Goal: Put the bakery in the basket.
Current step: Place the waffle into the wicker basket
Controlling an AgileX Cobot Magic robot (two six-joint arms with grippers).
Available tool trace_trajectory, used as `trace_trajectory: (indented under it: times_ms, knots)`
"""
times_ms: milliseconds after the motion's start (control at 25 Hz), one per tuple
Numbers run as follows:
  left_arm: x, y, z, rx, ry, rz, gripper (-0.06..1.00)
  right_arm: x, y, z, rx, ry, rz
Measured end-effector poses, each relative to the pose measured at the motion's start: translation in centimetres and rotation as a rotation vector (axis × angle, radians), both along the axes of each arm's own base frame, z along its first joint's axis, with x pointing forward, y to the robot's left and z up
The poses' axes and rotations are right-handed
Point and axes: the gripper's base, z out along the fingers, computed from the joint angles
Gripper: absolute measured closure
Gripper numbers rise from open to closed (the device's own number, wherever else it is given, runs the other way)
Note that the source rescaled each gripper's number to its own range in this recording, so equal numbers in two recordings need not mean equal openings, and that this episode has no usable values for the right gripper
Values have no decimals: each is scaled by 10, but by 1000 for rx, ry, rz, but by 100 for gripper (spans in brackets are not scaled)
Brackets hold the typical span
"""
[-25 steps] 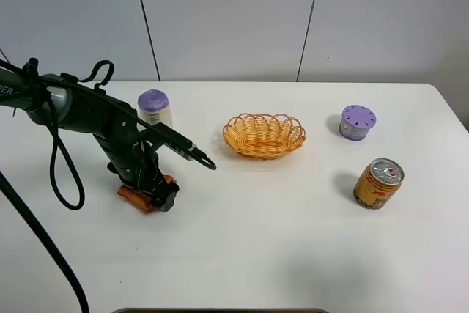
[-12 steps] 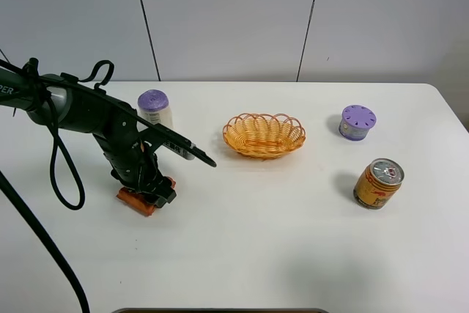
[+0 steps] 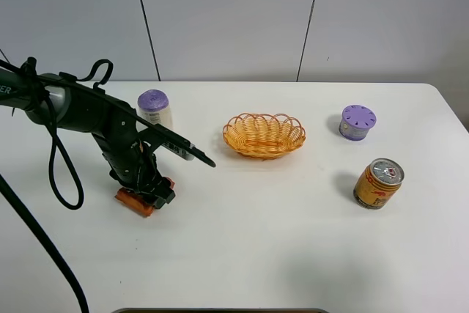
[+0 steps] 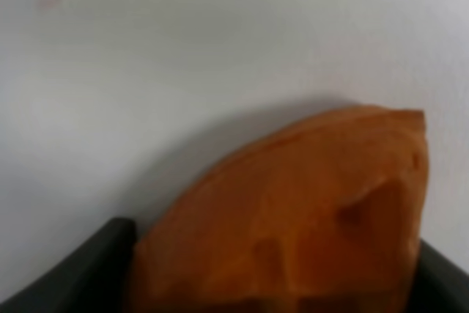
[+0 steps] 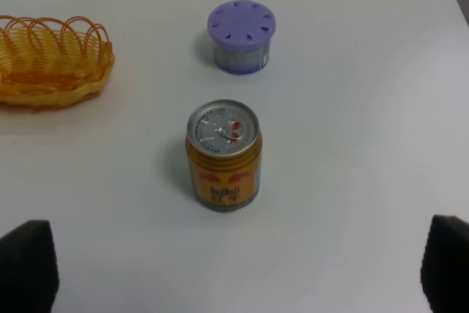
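Now, low at left of the high view, small orange-brown waffle wedge point(image 3: 132, 199) on white table point(image 3: 256, 225), clenched by left gripper point(image 3: 155, 192); golden oval wicker basket point(image 3: 264, 148) well apart, up-right; right gripper point(image 5: 238, 265) spread wide.

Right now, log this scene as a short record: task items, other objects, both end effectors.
bakery: on the table, left side, outside the basket
basket: table centre, empty
left end effector: down over the bakery, closed on its sides
right end effector: open, nothing between its fingers
others: can, purple tub, purple-lidded jar, all upright
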Motion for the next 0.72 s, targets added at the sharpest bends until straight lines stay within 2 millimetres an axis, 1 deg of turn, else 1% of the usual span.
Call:
trace_trajectory:
  times_ms: [200,560,720]
  knots:
    - [-1,0,36,-46,-81,-2,93,0,0,0,0,0,0]
    - [-18,-9,102,-153,-250,-51,93,0,0,0,0,0,0]
    - [-23,-11,128,-233,-353,-33,93,0,0,0,0,0,0]
